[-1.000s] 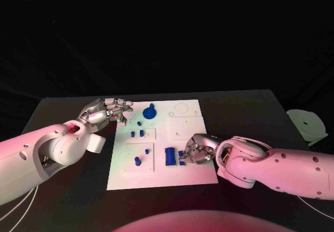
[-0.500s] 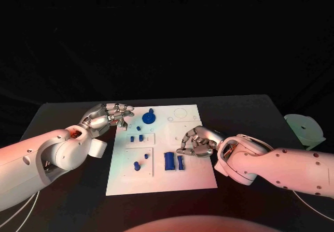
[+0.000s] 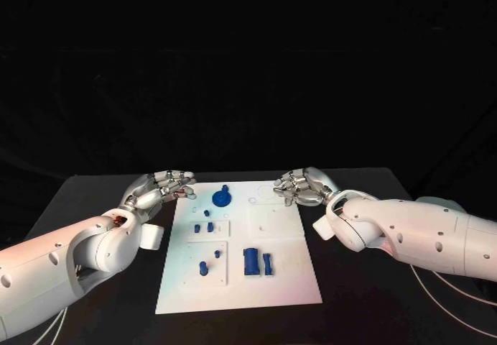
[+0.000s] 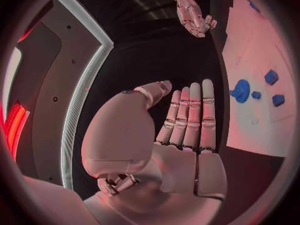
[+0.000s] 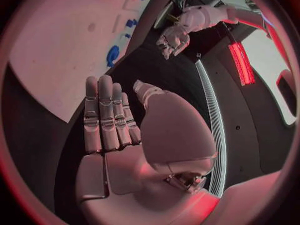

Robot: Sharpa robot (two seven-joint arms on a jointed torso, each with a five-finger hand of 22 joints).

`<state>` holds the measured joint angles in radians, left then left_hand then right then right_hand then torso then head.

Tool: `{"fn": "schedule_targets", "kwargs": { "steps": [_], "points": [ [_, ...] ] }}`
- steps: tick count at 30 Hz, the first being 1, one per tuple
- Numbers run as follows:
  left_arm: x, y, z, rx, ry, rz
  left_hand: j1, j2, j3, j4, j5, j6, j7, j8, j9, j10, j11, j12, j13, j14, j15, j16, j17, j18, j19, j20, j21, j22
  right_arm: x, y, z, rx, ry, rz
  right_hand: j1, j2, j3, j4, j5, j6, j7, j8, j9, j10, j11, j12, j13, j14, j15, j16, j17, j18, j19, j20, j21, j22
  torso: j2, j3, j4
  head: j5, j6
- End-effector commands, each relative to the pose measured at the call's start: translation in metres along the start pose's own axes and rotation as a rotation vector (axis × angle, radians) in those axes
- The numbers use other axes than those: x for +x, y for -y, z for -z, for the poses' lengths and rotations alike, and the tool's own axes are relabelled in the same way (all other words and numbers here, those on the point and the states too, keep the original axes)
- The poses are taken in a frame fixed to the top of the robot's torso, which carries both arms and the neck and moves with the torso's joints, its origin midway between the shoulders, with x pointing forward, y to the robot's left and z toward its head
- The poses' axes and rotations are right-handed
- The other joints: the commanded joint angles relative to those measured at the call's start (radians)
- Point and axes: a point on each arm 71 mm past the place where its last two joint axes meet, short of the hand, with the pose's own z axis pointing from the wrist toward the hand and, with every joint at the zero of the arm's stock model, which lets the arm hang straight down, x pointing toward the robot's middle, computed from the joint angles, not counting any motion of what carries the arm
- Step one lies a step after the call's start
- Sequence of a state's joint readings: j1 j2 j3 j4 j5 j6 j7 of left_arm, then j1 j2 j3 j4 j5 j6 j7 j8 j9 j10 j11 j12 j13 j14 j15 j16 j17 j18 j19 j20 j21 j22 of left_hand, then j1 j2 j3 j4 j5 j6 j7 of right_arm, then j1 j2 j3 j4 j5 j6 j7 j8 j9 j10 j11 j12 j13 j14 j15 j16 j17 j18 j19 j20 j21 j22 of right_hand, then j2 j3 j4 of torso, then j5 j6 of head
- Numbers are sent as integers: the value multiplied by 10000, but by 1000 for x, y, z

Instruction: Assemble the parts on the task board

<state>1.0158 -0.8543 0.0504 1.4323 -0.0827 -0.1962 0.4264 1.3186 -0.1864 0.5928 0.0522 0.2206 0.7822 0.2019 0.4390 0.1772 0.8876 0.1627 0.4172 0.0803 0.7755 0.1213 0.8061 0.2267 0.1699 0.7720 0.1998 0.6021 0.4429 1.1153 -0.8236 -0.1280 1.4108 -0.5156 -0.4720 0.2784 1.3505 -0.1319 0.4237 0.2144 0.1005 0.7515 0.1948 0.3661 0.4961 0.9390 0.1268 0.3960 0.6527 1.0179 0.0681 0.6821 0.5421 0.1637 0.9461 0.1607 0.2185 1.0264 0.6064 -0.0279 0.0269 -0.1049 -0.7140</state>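
The white task board (image 3: 240, 291) lies in the middle of the black table. On it I see a round blue knob (image 3: 222, 194) near the far edge, two small blue blocks (image 3: 204, 227), a blue cylinder (image 3: 251, 261) with a slim blue piece (image 3: 268, 264) beside it, and a small blue peg (image 3: 204, 268). My left hand (image 3: 166, 185) hovers at the board's far left corner, and its fingers (image 4: 190, 120) are straight and hold nothing. My right hand (image 3: 300, 187) hovers over the board's far right edge. Its fingers (image 5: 106, 117) are also straight and bare.
A pale round object (image 3: 426, 202) peeks out behind my right arm at the table's right edge. The left wrist view shows the board (image 4: 256, 115) beside the hand; the right wrist view shows the board (image 5: 56, 50) past the fingertips.
My right hand has left the blue cylinder and slim piece near the board's front and moved to the far right edge. The left hand has stayed at the far left corner.
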Motion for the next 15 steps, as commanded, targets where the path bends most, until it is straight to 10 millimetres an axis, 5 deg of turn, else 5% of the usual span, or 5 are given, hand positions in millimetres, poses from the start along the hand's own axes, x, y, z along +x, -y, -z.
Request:
{"fn": "schedule_targets", "kwargs": {
  "steps": [1, 4, 9, 10, 15],
  "points": [
    [-6, 1, -3, 673, 1006, 304, 30, -5, 6, 205, -21, -122, 246, -7, -52, 170, 41, -649, -169, 268, 154, -1673, -584, 217, 81, 418, -1688, -1189, -4, 0, -10, -497, 80, -2229, -1, -100, 550, -75, -139, 165, 201, -377, -348, 197, 210, -1048, -1401, -583, 289, -1384, -727, 39, -476, 300, -841, -860, -185, -1, 7, 74, 243],
    [-8, -2, -5, 736, 1280, 339, -15, -136, -267, 446, -34, -433, 24, -354, -221, -67, 410, -1548, -176, -520, 565, -3465, -1094, 20, -729, 895, -3590, -2428, -6, 2, -18, -584, 192, -2583, -208, -132, 919, -339, -202, 312, 262, -783, -690, 363, 346, -1839, -2705, -867, 512, -2564, -1402, 124, -648, 636, -1539, -1821, -237, 15, -1, 133, 434],
    [-10, -7, -8, 810, 1890, 189, 139, -97, -625, 520, -23, -505, -19, -828, -365, -278, 404, -2356, -173, -1384, 774, -4872, -1492, -268, -1141, 915, -4641, -3161, -8, 5, -29, -683, 378, -2976, -764, 34, 1039, -1026, -190, 560, 359, -1383, -1153, 628, 482, -2598, -4485, -670, 692, -3856, -2236, 192, -731, 865, -1564, -3543, -293, 67, 13, 235, 692],
    [-5, -9, -8, 383, 1087, 188, -3942, 1864, -5928, -522, -2206, -7822, -2019, -4390, -1772, -8876, -1627, -4172, -803, -7755, -1213, -8061, -2267, -1699, -7720, -1998, -6021, -4429, -8, 7, -26, -234, 525, -1915, -4502, 1319, -4237, -2144, -1005, -7515, -1948, -3661, -4961, -9390, -1268, -3960, -6527, -10179, -681, -6821, -5421, -1637, -9461, -1607, -2185, -10264, -233, 25, 1, 164, 534],
    [-2, -8, -9, 393, 1232, 105, -5257, 1864, -5928, -522, -2206, -7822, -2019, -4390, -1772, -8876, -1627, -4172, -803, -7755, -1213, -8061, -2267, -1699, -7720, -1998, -6021, -4429, -5, 3, -25, -288, 746, -2150, -5934, 1319, -4237, -2144, -1005, -7515, -1948, -3661, -4961, -9390, -1268, -3960, -6527, -10179, -681, -6821, -5421, -1637, -9461, -1607, -2185, -10264, -300, 69, -46, 317, 639]
  ]
}}
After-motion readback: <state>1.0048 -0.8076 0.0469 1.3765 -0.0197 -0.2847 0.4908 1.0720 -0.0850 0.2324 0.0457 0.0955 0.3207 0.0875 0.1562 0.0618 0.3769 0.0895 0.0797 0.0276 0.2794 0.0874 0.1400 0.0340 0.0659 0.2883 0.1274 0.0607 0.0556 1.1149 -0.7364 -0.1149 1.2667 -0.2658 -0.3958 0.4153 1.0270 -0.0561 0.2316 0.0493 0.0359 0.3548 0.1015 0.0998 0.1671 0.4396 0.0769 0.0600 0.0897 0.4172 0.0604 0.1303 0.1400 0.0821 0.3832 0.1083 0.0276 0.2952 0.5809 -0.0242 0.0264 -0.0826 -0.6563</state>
